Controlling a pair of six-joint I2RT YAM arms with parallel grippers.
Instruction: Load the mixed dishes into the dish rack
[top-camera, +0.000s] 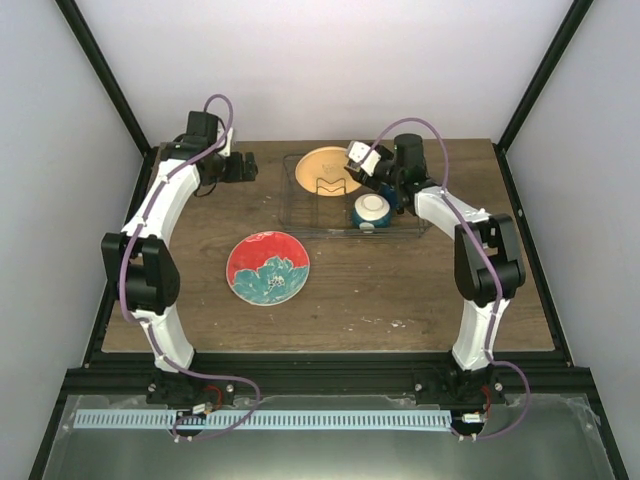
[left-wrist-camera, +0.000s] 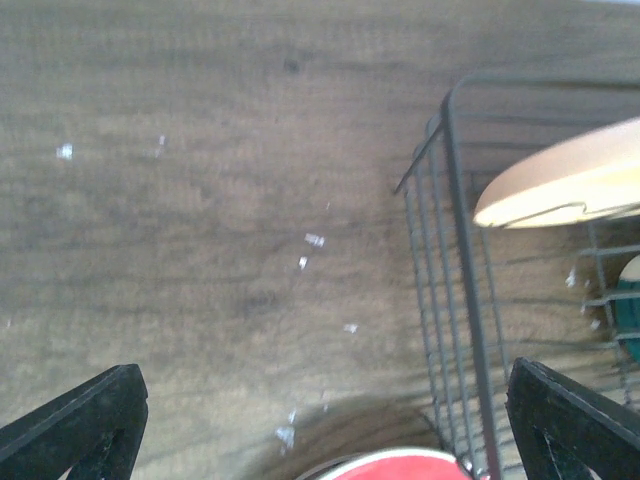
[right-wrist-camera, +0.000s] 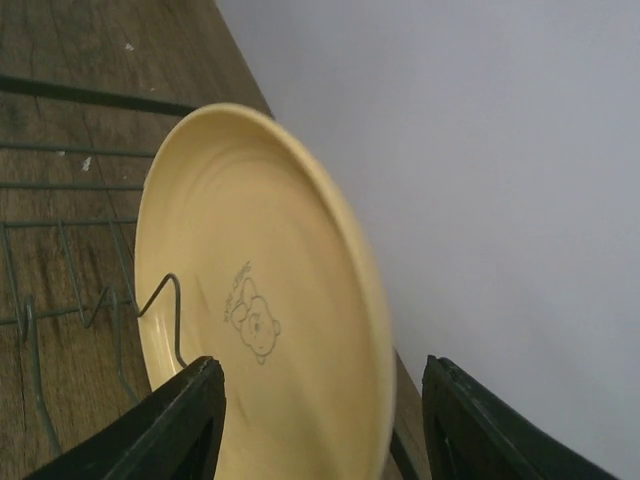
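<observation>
The orange-yellow plate (top-camera: 325, 168) stands tilted in the back left of the wire dish rack (top-camera: 300, 215), leaning on an upright divider. My right gripper (top-camera: 350, 162) is open with its jaws either side of the plate's rim (right-wrist-camera: 260, 300), and I see no contact; it also shows in the right wrist view (right-wrist-camera: 320, 420). A round vessel, white inside and blue-teal outside (top-camera: 371, 210), sits in the rack; I cannot tell if it is the mug or the bowl. The red-and-teal floral plate (top-camera: 268, 266) lies flat on the table. My left gripper (top-camera: 250, 168) is open and empty, left of the rack.
In the left wrist view the rack's left wall (left-wrist-camera: 460, 250) is at the right, the yellow plate (left-wrist-camera: 570, 185) is above it, and the floral plate's rim (left-wrist-camera: 400, 465) is at the bottom. White walls enclose the wooden table (top-camera: 430, 290) on three sides.
</observation>
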